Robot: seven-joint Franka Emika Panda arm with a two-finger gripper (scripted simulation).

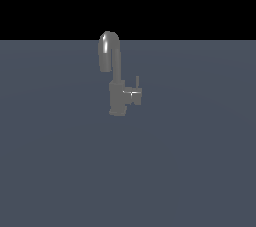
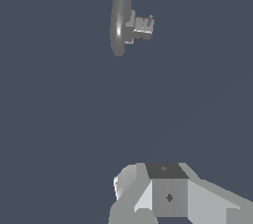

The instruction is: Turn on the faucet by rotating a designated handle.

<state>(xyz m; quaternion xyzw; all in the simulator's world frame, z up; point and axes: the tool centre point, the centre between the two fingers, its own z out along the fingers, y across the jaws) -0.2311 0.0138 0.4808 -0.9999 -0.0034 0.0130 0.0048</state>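
Since the handle must be reached first: its bearing from the hand is what counts.
Handle point(image 1: 134, 92): a short stub projecting toward the exterior view's right from the faucet point(image 1: 116, 73), ending in an upright pin.
Faucet location: standing alone on the grey floor point(image 1: 200, 171).
Gripper point(image 2: 163, 193): well apart from the handle point(image 2: 142, 25); only its housing is seen.
Finger state: cannot be told.

We're looking at a bare simulated test scene, not a real room: a flat, featureless slate-blue floor point(image 1: 200, 171) runs back to a hard straight edge, and above that there's only solid black. No walls, no furniture. The lone fixture is a small dull grey metallic faucet with an arched gooseneck spout point(image 1: 116, 78), standing alone, plainly computer-rendered with blocky, faceted surfaces.
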